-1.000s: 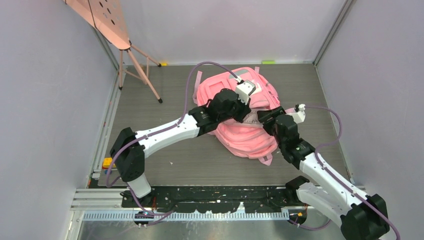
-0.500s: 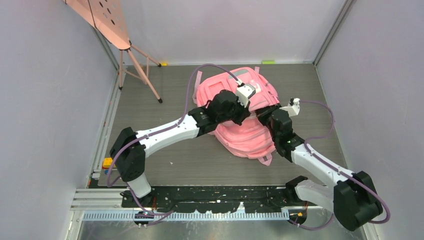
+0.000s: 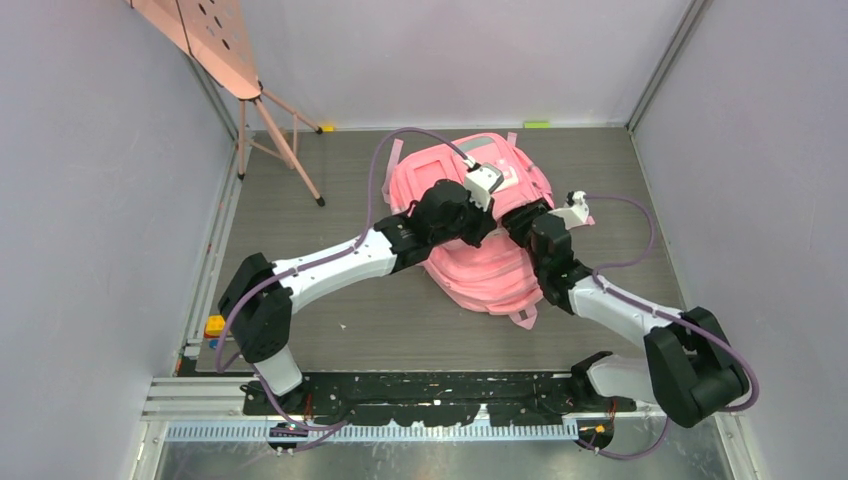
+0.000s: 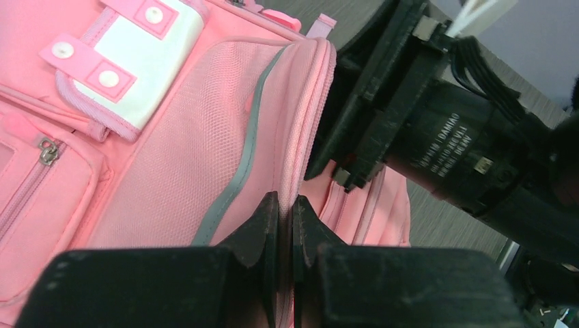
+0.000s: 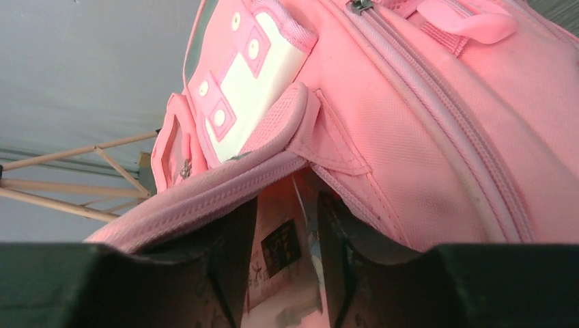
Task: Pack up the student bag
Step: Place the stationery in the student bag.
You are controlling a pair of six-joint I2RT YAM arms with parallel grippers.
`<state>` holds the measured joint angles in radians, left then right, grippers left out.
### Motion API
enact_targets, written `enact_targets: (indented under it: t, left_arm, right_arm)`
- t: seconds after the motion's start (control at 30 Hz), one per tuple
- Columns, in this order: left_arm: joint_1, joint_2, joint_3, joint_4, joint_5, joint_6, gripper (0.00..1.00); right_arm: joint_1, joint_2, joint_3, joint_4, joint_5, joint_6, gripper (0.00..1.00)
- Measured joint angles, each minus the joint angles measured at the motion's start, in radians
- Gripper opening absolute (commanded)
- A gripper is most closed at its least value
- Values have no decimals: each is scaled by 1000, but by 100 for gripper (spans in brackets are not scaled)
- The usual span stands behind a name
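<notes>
Top external | student bag (image 3: 482, 272) lies central on tabletop (image 3: 340, 190) | left gripper (image 4: 280, 220) jaws clamped on its zip rim | right gripper (image 5: 285, 236) jaws apart at opening | likely soft, saggy fabric: grip stitched rims

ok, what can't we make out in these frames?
- Bag contents: right wrist view, only a blurred printed thing shows through the opening, between the fingers.
- Left pincer: top view, tips hidden under its wrist.
- Bag's far side: left wrist view, blocked by the right arm.
</notes>
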<state>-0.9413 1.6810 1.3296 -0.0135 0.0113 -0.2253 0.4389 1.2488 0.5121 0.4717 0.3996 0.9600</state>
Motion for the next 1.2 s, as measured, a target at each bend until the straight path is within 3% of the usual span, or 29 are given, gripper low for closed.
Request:
enact_targets:
  t: [0.1,0.23,0.47,0.5,0.53,0.6,0.63,0.73,0.9,1.13,1.2]
  left_arm:
    - [0,-2,-3,11,-16,-11,0]
    - [-1,-2,-5,16,-26,-37,0]
    - [-9,-2,-19,17,-23,-83,0]
    - [-10,-2,-24,19,-21,-83,6]
    - [-10,-2,-30,25,-13,-82,18]
    - [-10,-2,-47,39,8,-77,54]
    - [-9,-2,-58,45,27,-74,67]
    - [-11,-14,-103,48,83,-69,87]
    - [-12,-144,-240,40,146,-74,99]
    - [83,-392,-396,69,204,-60,99]
    - [141,-421,-441,78,212,-60,94]
  right_arm:
    - [2,-65,-6,-66,-1,-37,68]
    - [4,-182,-7,-210,-9,-97,80]
    - [6,-379,-5,-472,-19,-143,86]
    - [6,-408,-4,-520,-11,-146,87]
    - [5,-436,-4,-564,-3,-149,88]
    - [4,-495,1,-659,19,-158,88]
    - [4,-523,6,-710,32,-165,88]
    - [4,-611,42,-863,83,-185,89]
    - [4,-715,145,-1038,149,-227,90]
    - [4,-722,222,-1097,149,-254,91]
    - [4,-685,223,-1096,127,-253,90]
